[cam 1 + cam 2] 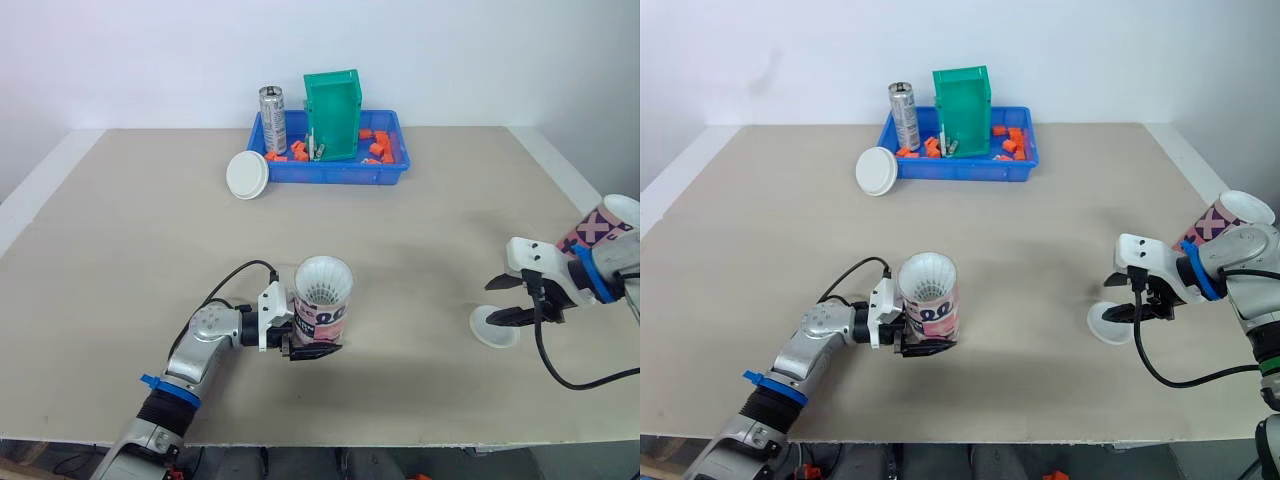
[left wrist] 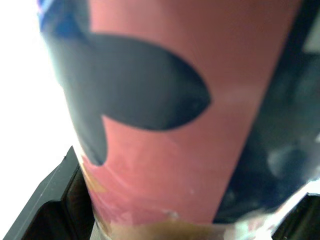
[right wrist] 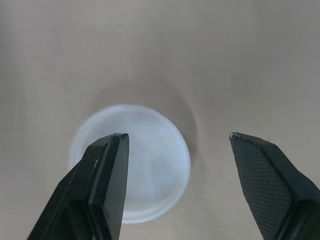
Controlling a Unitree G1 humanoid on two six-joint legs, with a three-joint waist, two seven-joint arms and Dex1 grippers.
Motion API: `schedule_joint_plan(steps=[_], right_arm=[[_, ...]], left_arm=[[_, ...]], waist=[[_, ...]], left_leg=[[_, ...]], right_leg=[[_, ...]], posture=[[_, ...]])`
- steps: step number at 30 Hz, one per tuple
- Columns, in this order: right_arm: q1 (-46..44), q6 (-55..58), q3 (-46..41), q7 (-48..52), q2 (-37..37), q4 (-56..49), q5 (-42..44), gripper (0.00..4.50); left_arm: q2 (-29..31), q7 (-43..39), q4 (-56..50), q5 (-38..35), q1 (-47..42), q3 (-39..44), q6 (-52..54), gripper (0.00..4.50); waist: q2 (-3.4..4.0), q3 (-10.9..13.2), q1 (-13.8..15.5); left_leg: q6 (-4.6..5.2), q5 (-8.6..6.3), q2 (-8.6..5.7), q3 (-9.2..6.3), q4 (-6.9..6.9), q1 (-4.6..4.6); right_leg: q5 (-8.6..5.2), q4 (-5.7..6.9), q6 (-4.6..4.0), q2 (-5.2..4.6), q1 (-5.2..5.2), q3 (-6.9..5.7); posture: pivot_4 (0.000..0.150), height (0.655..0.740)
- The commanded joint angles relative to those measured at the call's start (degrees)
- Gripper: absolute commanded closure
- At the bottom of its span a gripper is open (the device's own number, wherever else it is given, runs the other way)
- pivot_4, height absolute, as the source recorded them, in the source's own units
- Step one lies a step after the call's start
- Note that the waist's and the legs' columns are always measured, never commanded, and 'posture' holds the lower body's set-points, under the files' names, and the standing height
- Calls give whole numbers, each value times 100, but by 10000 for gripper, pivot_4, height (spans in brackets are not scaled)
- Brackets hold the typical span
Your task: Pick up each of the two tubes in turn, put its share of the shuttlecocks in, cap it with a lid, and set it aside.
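Our left gripper (image 1: 308, 348) is clenching the base of the tube (image 1: 320, 320) in the head camera's view. It is holding the tube upright near the front edge of the table (image 1: 120, 250), and the white skirts of the shuttlecocks (image 1: 323, 277) are filling its open mouth. Our right gripper (image 1: 492, 301) is hovering, spread and empty, just over a white lid (image 1: 497, 330) lying flat on the table, well to the right of the tube. Behind that arm a second tube (image 1: 600, 222) is standing at the table's right edge. Its white top suggests a cap, though we cannot be sure. A spare lid (image 1: 247, 174) is leaning against the blue tray (image 1: 330, 172) at the far side.

In the left wrist view the tube's pink and black wall is sitting close between our left fingers (image 2: 47, 200), so we are judging the grasp firm.

In the right wrist view our right fingers (image 3: 102, 170) are standing wide apart, one over the lid, the other over bare table beyond its rim.

We are judging that filling is done for this tube and capping is in hand. The next move is calling for us to centre on the lid, lower, pinch its rim, carry it across and press it level onto the tube's mouth.
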Motion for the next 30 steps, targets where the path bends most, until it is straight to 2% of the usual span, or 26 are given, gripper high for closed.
schedule_joint_plan(steps=[1, 9, 12, 17, 18, 23, 30], right_arm=[[-311, -206, 34, 45, 126, 384, -206, 10174], [-447, -411, 121, 167, 308, 701, -455, 10174], [-399, -424, 82, 235, 289, 648, -457, 18325], [-422, -415, 33, 275, 285, 541, -452, 41691], [-430, -418, 23, 294, 284, 511, -436, 44772], [-517, -349, -91, 321, 289, 145, -298, 44772], [-916, 260, -412, 428, 352, -1649, 476, 44772]], left_arm=[[220, -169, 38, 2, 198, -209, 667, 5468], [300, -121, 253, 189, 39, -202, 422, 5468], [163, 41, 497, 209, -26, -76, -44, 5468], [60, 43, 782, 199, 32, -72, -390, 5468], [70, 5, 788, 187, 48, -92, -371, 5468], [103, -131, 823, 117, 25, -130, -132, 5468], [124, -239, 1063, 198, -120, -117, -165, 5468]], waist=[[1, 0, -15], [5, -3, -23], [5, -3, -22], [5, -3, -23], [6, -4, -23], [15, -9, -25], [35, -21, -26]], left_leg=[[0, -1, 0, 0, -2, 7], [-1, -3, 0, -1, -11, 16], [-1, -3, -1, 2, -10, 26], [-1, -3, -3, 6, -6, 48], [-1, -2, -4, 6, -5, 49], [-1, -2, -7, 9, -4, 51], [-2, -2, -8, 7, -8, 51]], right_leg=[[-3, 0, -2, 0, 5, 0], [-11, 0, -3, 1, 14, 0], [-9, 0, -3, -1, 21, 3], [-2, 1, -4, -1, 36, 10], [-1, 1, -4, -1, 37, 11], [0, 1, -2, -1, 37, 20], [-1, 1, -1, 0, 33, 20]], posture=[[1500, 7083], [1500, 7083], [1500, 7083], [1500, 7083], [1500, 7083], [1500, 7083], [1500, 7083]])
